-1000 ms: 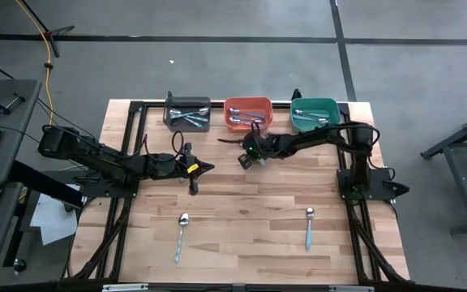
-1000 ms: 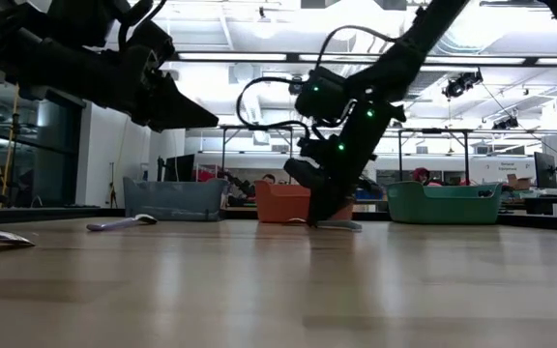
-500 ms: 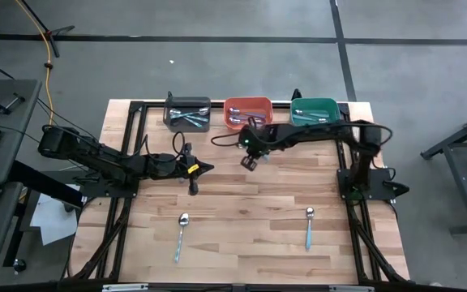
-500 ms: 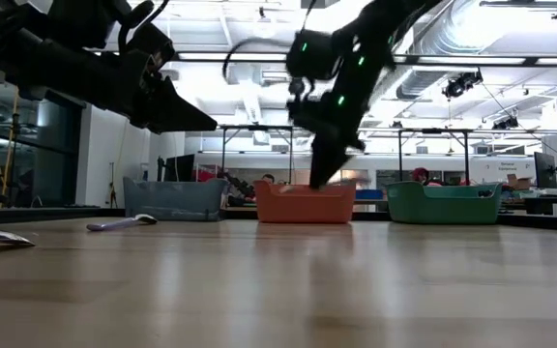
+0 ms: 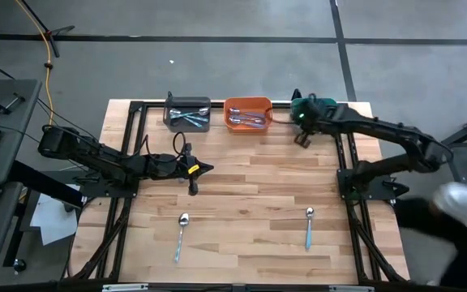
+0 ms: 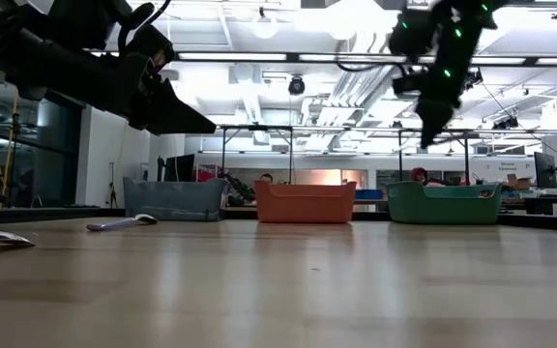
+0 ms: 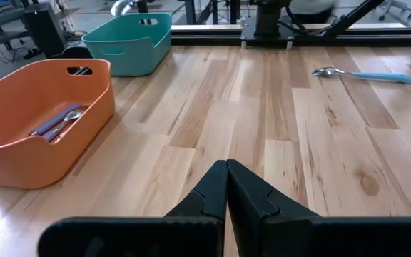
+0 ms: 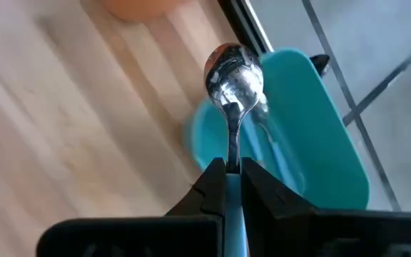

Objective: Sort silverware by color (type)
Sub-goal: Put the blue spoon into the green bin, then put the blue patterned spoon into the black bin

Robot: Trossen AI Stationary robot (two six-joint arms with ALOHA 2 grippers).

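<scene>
My right gripper (image 5: 302,138) hangs high above the table just in front of the teal bin (image 5: 300,108), shut on a spoon (image 8: 232,75) with a shiny bowl and a light-blue handle. In the right wrist view the teal bin (image 8: 312,135) lies below the spoon. My left gripper (image 5: 208,169) is shut and empty, hovering over the table's middle left, its fingertips (image 7: 227,168) closed together. Two spoons lie flat on the near boards: a pale-handled one (image 5: 181,235) and a blue-handled one (image 5: 308,228). My right gripper (image 8: 232,165) pinches the front end of the spoon's handle, where the thin neck (image 8: 232,135) meets it, between its two fingers. The spoon lies along the fingers, bowl sticking out past the tips, light-blue handle (image 8: 237,221) running back between them. It is lifted clear of the table.
The grey bin (image 5: 187,113) and the orange bin (image 5: 247,113) stand along the far edge, each with spoons inside. The blue-handled spoon (image 7: 362,74) shows beyond my left gripper. A pale blurred shape (image 5: 464,199) moves beyond the table's right edge.
My right gripper, shut on the spoon, rose off the boards in front of the orange bin. It then swung up and toward the table's right and far edge, to the teal bin, carrying the spoon clear. The left arm stayed still.
</scene>
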